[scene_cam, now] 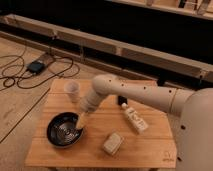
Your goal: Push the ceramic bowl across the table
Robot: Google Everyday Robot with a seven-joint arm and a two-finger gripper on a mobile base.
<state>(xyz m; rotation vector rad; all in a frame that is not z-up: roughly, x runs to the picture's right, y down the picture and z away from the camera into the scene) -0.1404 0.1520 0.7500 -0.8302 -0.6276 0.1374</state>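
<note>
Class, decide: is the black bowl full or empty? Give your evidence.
Empty: pale rings show uncovered inside the ceramic bowl. The claw is above the bowl's rim, on the picture's right.

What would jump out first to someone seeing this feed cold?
The big white arm reaching in from the right draws the eye first. Its hand is above the right edge of the black ceramic bowl, at the front left of the table. A pale cup stands behind the bowl, a white bottle lies to the right, and a pale packet sits near the front.
</note>
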